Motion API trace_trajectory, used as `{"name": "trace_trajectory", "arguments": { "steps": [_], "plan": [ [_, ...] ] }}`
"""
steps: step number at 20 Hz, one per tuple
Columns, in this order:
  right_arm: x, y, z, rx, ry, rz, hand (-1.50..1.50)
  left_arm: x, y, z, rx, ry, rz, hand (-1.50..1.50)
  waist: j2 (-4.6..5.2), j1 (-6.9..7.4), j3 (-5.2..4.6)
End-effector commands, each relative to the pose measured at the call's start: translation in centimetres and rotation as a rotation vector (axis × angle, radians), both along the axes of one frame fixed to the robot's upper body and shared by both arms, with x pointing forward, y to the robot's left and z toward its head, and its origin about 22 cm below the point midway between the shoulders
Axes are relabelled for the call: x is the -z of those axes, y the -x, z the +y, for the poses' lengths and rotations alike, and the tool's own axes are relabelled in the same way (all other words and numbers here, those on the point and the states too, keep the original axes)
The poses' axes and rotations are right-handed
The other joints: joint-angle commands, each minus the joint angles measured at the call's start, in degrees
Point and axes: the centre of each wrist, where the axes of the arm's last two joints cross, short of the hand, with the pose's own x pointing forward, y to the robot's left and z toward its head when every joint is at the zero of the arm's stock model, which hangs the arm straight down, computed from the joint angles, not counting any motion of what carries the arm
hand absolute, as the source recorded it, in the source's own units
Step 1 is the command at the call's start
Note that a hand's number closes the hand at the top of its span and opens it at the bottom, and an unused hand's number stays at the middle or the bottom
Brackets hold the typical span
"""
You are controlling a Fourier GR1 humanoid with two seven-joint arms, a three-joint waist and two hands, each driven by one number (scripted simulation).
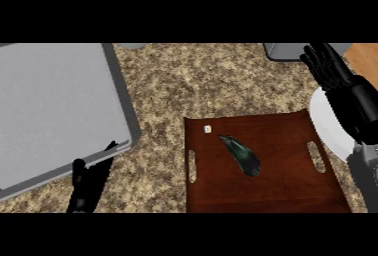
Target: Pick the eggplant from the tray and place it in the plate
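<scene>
A dark green-black eggplant [242, 155] lies slantwise near the middle of the brown wooden tray [280, 190]. A white plate [325, 125] shows at the tray's right side, partly hidden by my right arm. My right hand [327, 62] is raised above and beyond the plate, fingers straight and open, holding nothing. My left hand [90, 181] rests at the lower left, fingers up and open, far from the tray.
A large grey slab [55, 110] fills the left of the speckled counter [207, 80]. A grey object [284, 50] sits at the top right. A small white tag [208, 129] lies on the tray's far left corner.
</scene>
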Motion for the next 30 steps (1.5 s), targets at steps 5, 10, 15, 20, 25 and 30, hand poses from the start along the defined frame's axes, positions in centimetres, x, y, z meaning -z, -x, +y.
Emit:
{"name": "trace_trajectory", "arguments": {
  "steps": [5,10,15,20,25,30],
  "plan": [
    [7.9,0.2,6.9,-0.055,-0.044,0.505,1.5,-5.4,-1.6,0.0,0.11,-0.071,-0.341,0.0,2.35,5.56,-0.94],
    [10.6,0.8,10.1,0.228,0.132,0.382,-1.5,-6.7,-3.3,1.2,0.075,-0.094,-0.411,0.0,2.46,3.59,-0.92],
    [14.0,4.3,15.8,0.189,0.169,0.26,-1.5,-6.8,-3.5,3.9,0.031,-0.1,-0.418,0.0,1.89,1.53,-0.89],
    [13.6,3.6,14.4,0.286,0.285,0.21,-1.5,-4.6,-4.4,4.0,-0.007,-0.11,-0.41,0.0,1.95,0.63,-0.95],
    [11.2,3.5,11.5,0.348,0.484,0.244,-1.5,-5.6,-3.2,4.7,0.023,-0.089,-0.418,0.0,1.63,0.73,-0.96],
    [8.8,4.0,12.6,0.278,0.764,0.381,-1.5,-3.9,-2.8,3.2,0.03,-0.116,-0.399,0.0,1.55,0.29,-1.04]
  ]
}}
